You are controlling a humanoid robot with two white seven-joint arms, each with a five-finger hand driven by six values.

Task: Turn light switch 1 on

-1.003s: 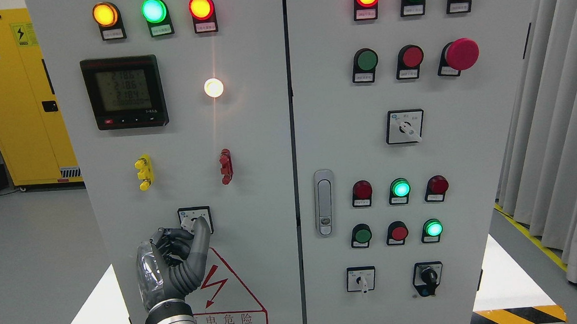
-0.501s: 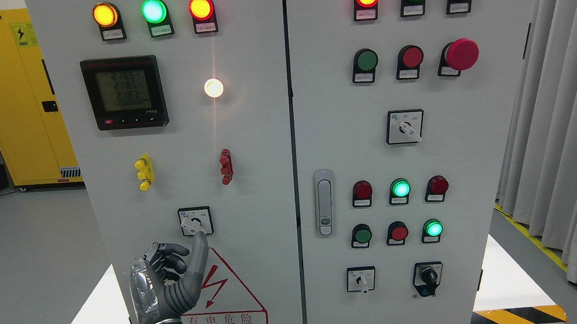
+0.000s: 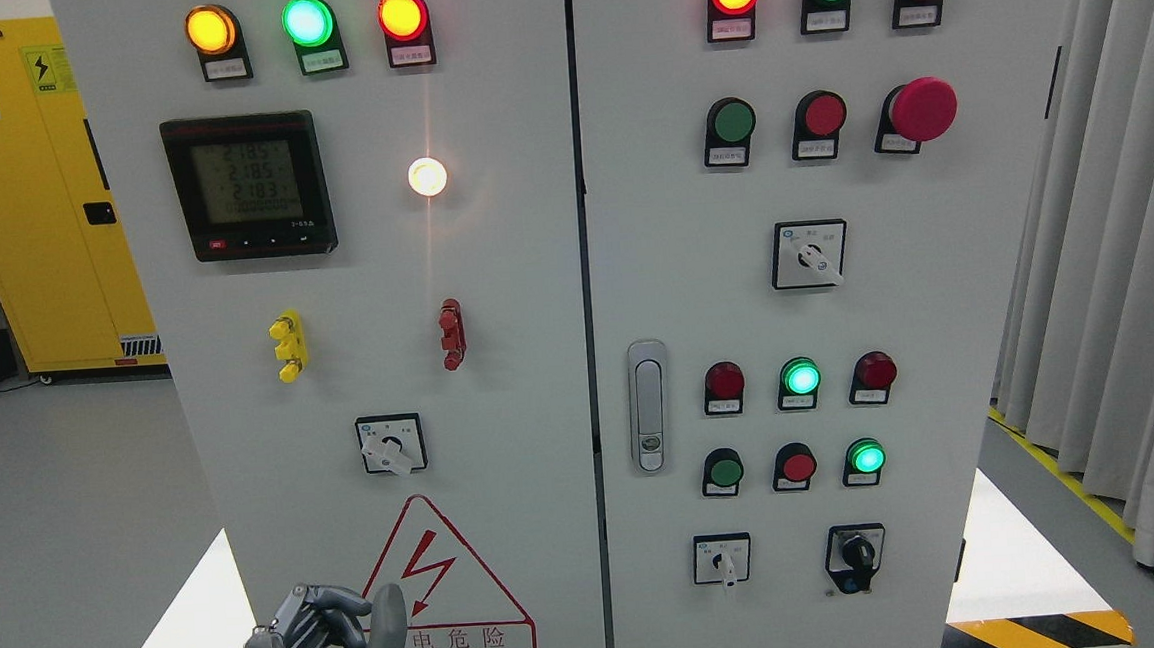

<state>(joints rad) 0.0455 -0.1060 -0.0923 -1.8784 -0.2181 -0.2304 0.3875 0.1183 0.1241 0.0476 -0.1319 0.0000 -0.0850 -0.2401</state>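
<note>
— What's that at the bottom edge?
— The left hand (image 3: 321, 645): dark grey, jointed fingers (image 3: 339, 604) with ribbed segments, a smooth grey thumb.
— And the back of it?
— Shiny, clear plastic-looking cover, catching light.

The red warning triangle (image 3: 439, 573) on the left cabinet door carries a lightning bolt above the characters 电危险; the meter display (image 3: 248, 184) reads roughly 218.5, 218.5, 218.3; the yellow cabinet (image 3: 28, 187) bears hazard stickers, their text illegible
</note>
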